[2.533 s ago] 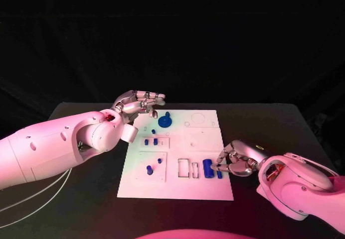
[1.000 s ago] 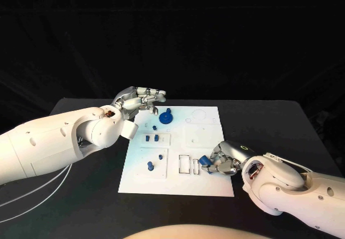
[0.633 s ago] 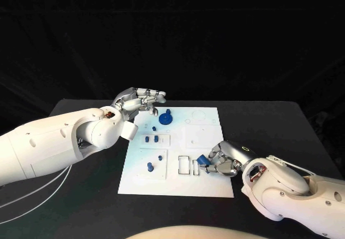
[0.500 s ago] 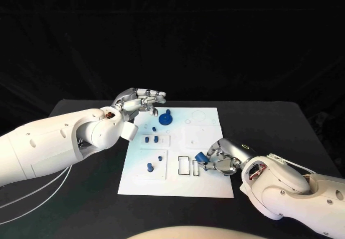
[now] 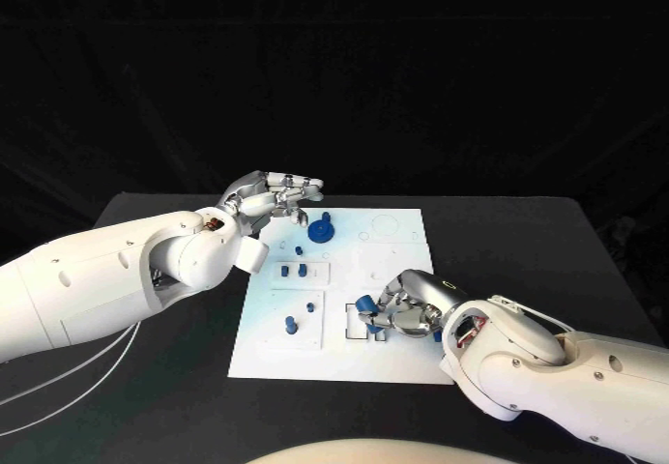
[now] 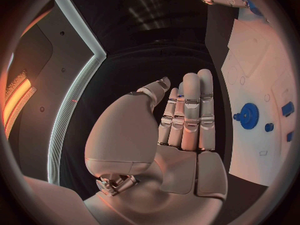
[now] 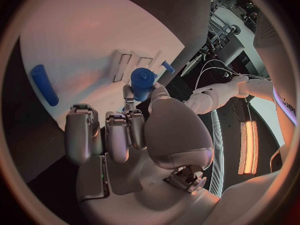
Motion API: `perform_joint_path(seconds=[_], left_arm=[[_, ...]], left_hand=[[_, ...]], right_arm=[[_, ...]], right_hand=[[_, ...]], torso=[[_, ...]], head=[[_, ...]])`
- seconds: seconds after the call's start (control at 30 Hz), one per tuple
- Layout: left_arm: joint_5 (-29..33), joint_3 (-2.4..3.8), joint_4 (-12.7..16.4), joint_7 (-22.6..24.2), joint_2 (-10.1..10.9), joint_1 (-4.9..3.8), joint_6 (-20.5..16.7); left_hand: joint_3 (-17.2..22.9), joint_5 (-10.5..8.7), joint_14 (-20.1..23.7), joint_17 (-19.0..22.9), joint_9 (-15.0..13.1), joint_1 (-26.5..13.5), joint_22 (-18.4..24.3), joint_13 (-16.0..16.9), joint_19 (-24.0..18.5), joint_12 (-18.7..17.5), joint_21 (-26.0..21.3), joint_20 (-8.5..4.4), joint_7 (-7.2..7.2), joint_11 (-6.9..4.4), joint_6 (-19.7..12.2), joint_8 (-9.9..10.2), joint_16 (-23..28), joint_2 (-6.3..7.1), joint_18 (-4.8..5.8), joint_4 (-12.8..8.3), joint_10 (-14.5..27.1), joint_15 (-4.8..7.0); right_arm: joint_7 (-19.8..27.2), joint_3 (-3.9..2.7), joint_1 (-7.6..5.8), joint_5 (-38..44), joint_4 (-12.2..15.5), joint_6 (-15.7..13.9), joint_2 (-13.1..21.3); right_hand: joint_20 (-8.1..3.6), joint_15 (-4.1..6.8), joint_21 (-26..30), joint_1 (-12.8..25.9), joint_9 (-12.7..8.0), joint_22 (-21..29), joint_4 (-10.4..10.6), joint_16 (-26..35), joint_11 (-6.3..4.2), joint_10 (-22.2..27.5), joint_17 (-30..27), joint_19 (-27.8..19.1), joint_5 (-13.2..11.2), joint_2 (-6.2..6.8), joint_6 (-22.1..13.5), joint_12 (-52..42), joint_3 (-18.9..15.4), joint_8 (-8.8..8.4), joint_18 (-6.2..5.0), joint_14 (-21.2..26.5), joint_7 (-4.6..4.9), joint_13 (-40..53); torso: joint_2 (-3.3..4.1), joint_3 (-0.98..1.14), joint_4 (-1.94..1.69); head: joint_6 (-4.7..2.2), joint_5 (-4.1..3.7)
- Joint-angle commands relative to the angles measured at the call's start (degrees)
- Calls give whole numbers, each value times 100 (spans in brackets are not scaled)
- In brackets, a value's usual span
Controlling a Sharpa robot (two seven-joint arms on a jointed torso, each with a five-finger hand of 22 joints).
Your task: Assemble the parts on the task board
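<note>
The white task board (image 5: 393, 259) lies in the middle of the black table. My right hand (image 5: 407, 311) hovers over its near part and pinches a blue cylindrical part (image 7: 142, 81) between thumb and fingers, just above the rectangular slots (image 5: 359, 323). Another blue part (image 7: 45, 84) lies flat on the board (image 7: 81, 35) beside that hand. A blue gear (image 5: 321, 230) stands near the far left corner, with small blue pegs (image 5: 292, 272) in front of it. My left hand (image 5: 272, 200) hangs over that corner, holding nothing, its fingers (image 6: 190, 110) stretched out side by side.
Two more blue pegs (image 5: 299, 319) stand in the near left panel of the board. The left wrist view shows the gear (image 6: 249, 116) and the board (image 6: 262, 70) beyond the left hand. Black table (image 5: 543, 242) surrounds the board on all sides.
My right hand has moved left from the board's right edge to above the slots, carrying the blue part. The left hand has stayed in place.
</note>
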State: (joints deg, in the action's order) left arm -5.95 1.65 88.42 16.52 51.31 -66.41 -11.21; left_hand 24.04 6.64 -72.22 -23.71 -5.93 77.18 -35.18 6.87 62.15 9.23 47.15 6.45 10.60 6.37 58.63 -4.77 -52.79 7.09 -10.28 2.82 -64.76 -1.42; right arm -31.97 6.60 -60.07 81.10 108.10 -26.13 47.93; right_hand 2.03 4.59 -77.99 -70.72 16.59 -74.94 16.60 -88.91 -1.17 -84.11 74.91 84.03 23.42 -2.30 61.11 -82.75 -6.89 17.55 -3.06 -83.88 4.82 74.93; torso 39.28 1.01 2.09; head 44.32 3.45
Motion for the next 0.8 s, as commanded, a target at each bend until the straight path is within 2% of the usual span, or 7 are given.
perform_joint_path(seconds=[0.03,0.2,0.57,0.7,0.8], left_arm=[[-8,2,23,26,-10,-6,119],[-8,2,32,19,-2,-6,121],[-8,2,40,6,3,-6,136],[-8,2,42,2,9,-6,136],[-8,2,44,1,13,-6,135]], left_hand=[[-35,-13,22,8,7,4,9,-10,37,39,-29,14,13,-2,-39,18,29,-43,-29,13,30,-5],[-35,-13,22,8,7,4,9,-10,37,39,-29,14,13,-2,-39,18,29,-43,-29,13,30,-5],[-41,-12,23,10,7,4,13,-10,38,42,-34,15,13,-2,-40,17,29,-47,-29,14,33,-5],[-41,-12,23,10,7,4,13,-10,38,42,-34,15,13,-2,-40,17,29,-47,-29,14,33,-5],[-41,-12,23,10,7,4,13,-10,38,42,-34,15,13,-2,-40,17,29,-47,-29,14,33,-5]], right_arm=[[26,2,12,-174,-93,332,-82],[-23,5,18,-166,-197,455,-178],[-81,6,21,-67,-274,521,-282],[-101,6,22,-21,-298,489,-308],[-100,6,24,7,-313,459,-325]], right_hand=[[-65,50,-34,149,530,-1128,4,-21,-61,-178,1346,256,20,-48,335,-36,-78,252,83,-578,-259,777],[-96,87,-74,341,652,-1150,5,-31,-105,-221,1365,270,24,-152,408,-76,-168,346,91,-582,-313,839],[-131,124,-101,534,792,-1170,8,-39,-147,-277,1378,280,-12,-201,444,-143,-303,451,97,-585,-359,929],[-141,131,-91,708,870,-1175,6,-39,-154,-281,1377,279,-251,-234,422,-136,-430,493,96,-585,-365,938],[-142,131,-78,945,945,-1178,10,-34,-149,-275,1368,276,-687,-272,396,-111,-605,526,95,-583,-363,931]], torso=[[1,-1,0],[1,2,7],[-7,2,8],[0,3,6],[-2,2,5]], head=[[16,8],[21,21],[40,22],[36,26],[44,30]])
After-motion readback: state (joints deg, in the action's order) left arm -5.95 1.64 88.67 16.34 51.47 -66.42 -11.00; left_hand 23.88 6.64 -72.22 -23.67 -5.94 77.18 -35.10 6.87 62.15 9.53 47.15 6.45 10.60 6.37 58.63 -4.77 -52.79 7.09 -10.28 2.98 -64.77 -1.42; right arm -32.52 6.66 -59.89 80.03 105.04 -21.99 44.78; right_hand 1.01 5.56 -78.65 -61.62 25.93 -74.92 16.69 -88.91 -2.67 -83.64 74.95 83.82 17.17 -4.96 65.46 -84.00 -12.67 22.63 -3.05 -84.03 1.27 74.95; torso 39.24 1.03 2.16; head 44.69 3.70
